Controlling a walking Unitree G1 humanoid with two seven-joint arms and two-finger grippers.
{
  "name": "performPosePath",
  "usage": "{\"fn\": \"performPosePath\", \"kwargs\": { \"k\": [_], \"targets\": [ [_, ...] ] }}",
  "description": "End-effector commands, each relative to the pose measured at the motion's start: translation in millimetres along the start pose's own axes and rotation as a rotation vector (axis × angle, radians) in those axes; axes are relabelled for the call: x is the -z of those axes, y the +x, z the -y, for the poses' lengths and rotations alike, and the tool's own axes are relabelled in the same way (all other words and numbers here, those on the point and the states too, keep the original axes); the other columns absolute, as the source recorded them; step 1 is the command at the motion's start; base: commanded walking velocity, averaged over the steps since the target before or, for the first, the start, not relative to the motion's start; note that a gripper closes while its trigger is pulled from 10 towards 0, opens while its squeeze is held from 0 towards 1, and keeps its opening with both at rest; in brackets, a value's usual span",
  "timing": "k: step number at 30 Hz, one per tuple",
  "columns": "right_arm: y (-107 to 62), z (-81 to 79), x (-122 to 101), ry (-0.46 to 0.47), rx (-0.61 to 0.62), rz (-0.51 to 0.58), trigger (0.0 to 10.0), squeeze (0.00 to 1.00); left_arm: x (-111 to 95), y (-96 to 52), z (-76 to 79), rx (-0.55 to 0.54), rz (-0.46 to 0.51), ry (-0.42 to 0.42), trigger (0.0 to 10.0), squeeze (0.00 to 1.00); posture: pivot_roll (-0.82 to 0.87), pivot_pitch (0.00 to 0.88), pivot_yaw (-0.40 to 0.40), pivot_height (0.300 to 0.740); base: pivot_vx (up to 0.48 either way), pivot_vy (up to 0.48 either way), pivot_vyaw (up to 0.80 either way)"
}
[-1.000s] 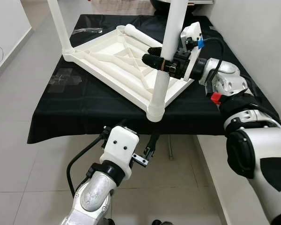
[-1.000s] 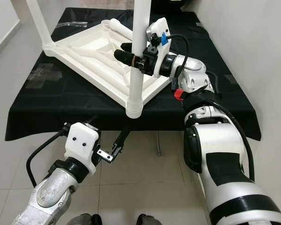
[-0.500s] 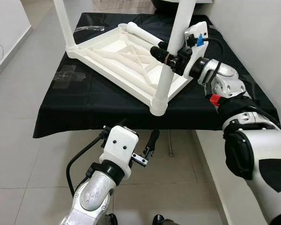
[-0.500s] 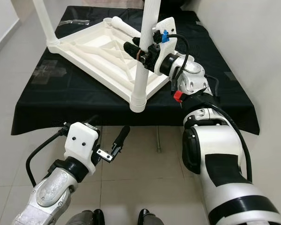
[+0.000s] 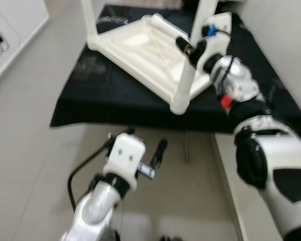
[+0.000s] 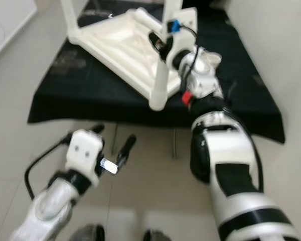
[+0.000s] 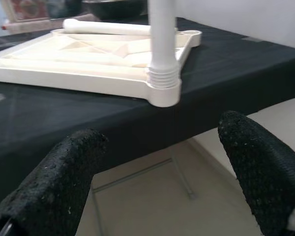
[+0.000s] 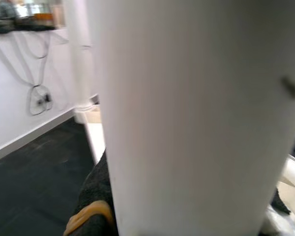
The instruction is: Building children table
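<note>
The white children's table (image 5: pixel 140 47) lies upside down on the black-draped counter (image 5: pixel 115 100), two of its legs standing up. The right gripper (image 5: pixel 186 46) reaches over the counter with its jaws closed around the near upright leg (image 5: pixel 188 75), which is seated in the corner socket. The left gripper (image 5: pixel 158 153) is held in front of the counter edge, higher than the counter top, over the tiled floor (image 5: pixel 30 150), jaws spread and holding nothing.
</note>
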State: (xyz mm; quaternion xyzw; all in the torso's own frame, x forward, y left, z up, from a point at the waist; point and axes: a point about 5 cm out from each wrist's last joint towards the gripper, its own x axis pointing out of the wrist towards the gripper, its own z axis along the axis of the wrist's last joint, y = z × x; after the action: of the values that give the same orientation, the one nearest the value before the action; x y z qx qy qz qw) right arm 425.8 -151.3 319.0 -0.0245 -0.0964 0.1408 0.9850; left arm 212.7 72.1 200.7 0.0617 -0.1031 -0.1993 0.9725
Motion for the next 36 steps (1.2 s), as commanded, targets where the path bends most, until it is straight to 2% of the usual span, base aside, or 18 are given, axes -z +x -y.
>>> {"fn": "performPosePath", "kwargs": {
  "k": [1,13,17,21,24,26,32,36],
  "targets": [
    [-14.1,3.6,67.8,0.089,0.100,-0.293,10.0,0.00,1.5,-1.0,1.5,0.009,-0.008,0.008,10.0,0.00,0.12,0.240,-0.056,0.740,0.000,0.000,0.00],
    [-8.5,-7.1,66.5,0.174,0.238,-0.295,10.0,0.00,0.1,-0.7,3.3,0.014,-0.001,0.005,10.0,0.00,0.12,0.234,-0.055,0.740,0.000,0.000,0.00],
    [-8.1,-7.3,65.8,0.217,0.369,-0.286,10.0,0.00,0.9,-1.3,3.7,0.014,-0.003,0.007,10.0,0.00,0.13,0.226,-0.058,0.740,0.000,0.000,0.00],
    [-9.0,-7.4,67.7,0.230,0.425,-0.282,10.0,0.00,1.2,-1.6,3.4,0.010,-0.004,0.008,10.0,0.00,0.13,0.226,-0.058,0.740,0.000,0.000,0.00],
    [-8.1,-12.5,68.5,0.195,0.426,-0.263,10.0,0.00,1.5,-1.7,3.6,0.010,-0.004,0.008,10.0,0.00,0.13,0.219,-0.059,0.740,0.000,0.000,0.00],
    [-6.9,-15.7,66.5,0.129,0.421,-0.240,10.0,0.00,1.6,-1.8,3.9,0.010,-0.004,0.009,10.0,0.00,0.13,0.219,-0.059,0.740,0.000,0.000,0.00],
    [-9.2,-14.2,66.1,0.066,0.518,-0.208,10.0,0.00,1.6,-2.0,3.9,0.010,-0.004,0.010,10.0,0.00,0.12,0.217,-0.060,0.740,0.000,0.000,0.00],
    [-9.7,-20.5,72.0,0.062,0.507,-0.225,10.0,0.00,1.6,-1.7,4.4,0.011,-0.003,0.010,10.0,0.00,0.12,0.213,-0.060,0.740,0.000,0.000,0.00]
  ]
}}
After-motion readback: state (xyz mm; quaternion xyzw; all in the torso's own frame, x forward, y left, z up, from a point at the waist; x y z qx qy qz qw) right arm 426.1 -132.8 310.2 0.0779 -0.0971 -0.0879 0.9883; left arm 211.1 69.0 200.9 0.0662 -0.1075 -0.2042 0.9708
